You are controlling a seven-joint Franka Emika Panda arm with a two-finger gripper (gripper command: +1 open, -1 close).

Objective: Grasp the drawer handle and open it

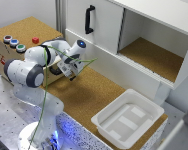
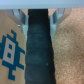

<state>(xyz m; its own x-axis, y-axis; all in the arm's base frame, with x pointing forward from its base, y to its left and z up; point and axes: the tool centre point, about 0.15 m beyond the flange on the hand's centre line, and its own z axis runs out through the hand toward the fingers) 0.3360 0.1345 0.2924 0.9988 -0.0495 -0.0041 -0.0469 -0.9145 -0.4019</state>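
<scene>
In the wrist view the black drawer handle (image 2: pixel 39 50) runs as a thick bar between my two fingers. My gripper (image 2: pixel 38 17) is shut on it, with one fingertip (image 2: pixel 21 18) pressed to each side. Behind the handle is the wooden drawer front (image 2: pixel 11 35), which carries a blue pixel-figure sticker (image 2: pixel 10 50). In the exterior view my gripper (image 1: pixel 62 70) sits against the side of the wooden box (image 1: pixel 24 35) at the exterior view's left. The handle itself is mostly hidden there by my hand.
The box top holds several coloured buttons (image 1: pixel 14 43) and a red one (image 1: pixel 35 40). A white cabinet (image 1: pixel 144 30) with a black door handle (image 1: pixel 89 19) stands behind. A white plastic bin (image 1: pixel 128 117) rests on the cork surface (image 1: pixel 89 95) at the exterior view's right.
</scene>
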